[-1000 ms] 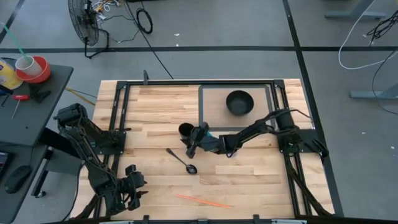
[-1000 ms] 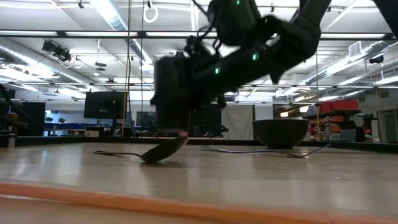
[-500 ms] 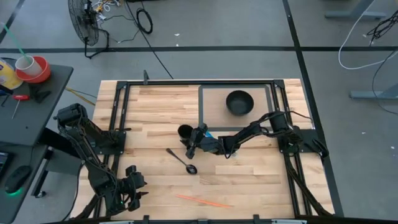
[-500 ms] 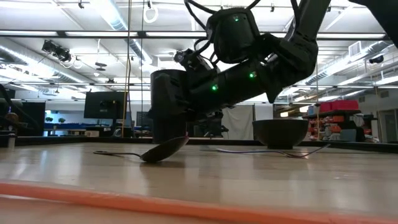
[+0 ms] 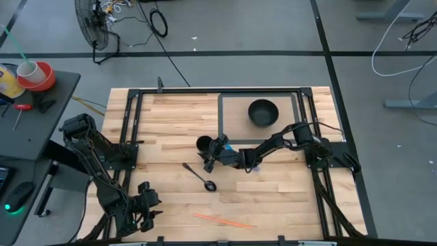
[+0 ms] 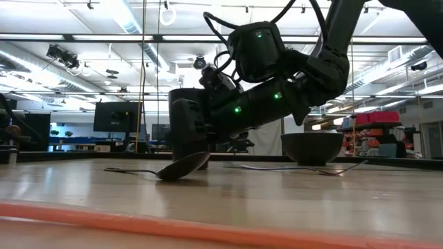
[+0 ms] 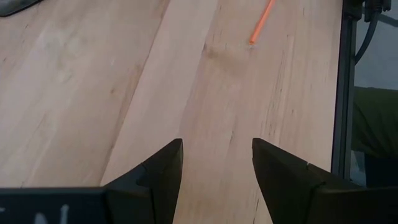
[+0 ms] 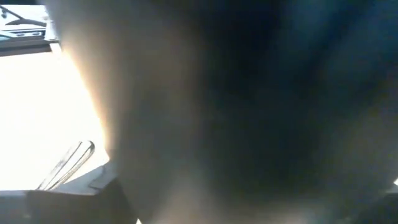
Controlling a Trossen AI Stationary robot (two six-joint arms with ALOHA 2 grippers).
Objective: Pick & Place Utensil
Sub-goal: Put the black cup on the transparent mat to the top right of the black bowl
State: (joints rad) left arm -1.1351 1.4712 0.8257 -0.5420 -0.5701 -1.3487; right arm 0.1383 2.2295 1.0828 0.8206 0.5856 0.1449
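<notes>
The right wrist view is almost all a dark blur, so nothing close can be told there. In the low view, the tall black cup (image 6: 188, 124) is partly hidden behind the right gripper (image 6: 208, 114). The thin orange stick (image 7: 262, 22) is cut off at the left wrist picture's edge.

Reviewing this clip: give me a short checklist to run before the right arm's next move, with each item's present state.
1. Black cup stands upright on the table: ok.
2. Right tool is at the cup: ok; whether it grips the cup: cannot tell.
3. Spoon lies flat on the table, nearer the front edge than the cup: ok.
4. Spoon is not in the cup: not ok, placing not yet done.
5. Left tool is open and empty near the front left corner, away from the spoon: ok.
6. Bowl sits on its mat, clear of the right arm: ok.
</notes>
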